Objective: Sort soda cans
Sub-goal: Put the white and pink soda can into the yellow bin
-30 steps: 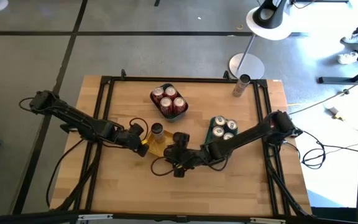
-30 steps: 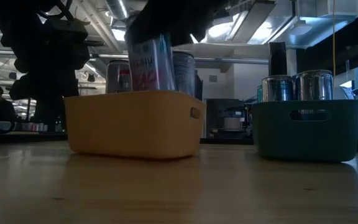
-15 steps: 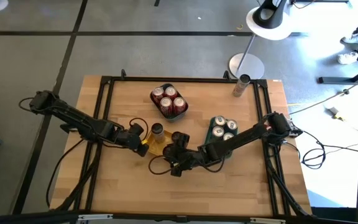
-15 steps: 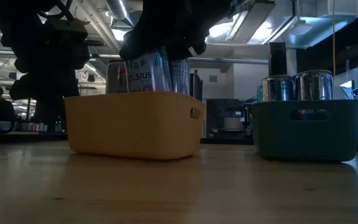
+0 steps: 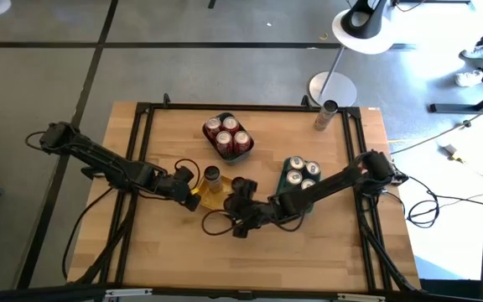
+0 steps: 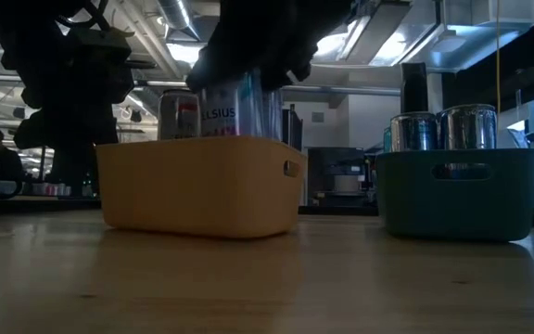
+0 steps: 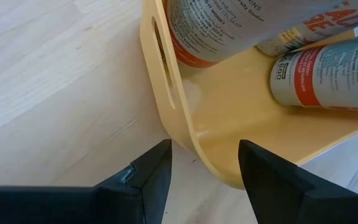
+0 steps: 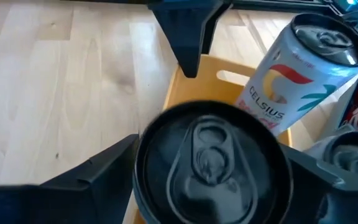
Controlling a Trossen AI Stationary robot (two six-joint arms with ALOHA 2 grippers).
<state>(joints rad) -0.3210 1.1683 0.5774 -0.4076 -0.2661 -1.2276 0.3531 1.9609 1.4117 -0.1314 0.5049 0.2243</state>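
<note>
Around the yellow tray (image 5: 201, 195) near the table's middle, the left gripper (image 7: 199, 167) straddles the tray's wall at one end while the right gripper (image 5: 240, 191) straddles a black-topped can (image 8: 211, 163) standing in the tray, fingers spread either side. These cans look light, rigid, slick-sided and easily dented, so I would grasp mid-body. Whether those fingers touch the can I cannot tell, and the tray wall hides the cans' bases.

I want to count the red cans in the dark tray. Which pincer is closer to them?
Right, though barely: left pincer straddles the yellow plastic tray's wall nearby; right pincer hovers there too, both below the red soda cans.
</note>
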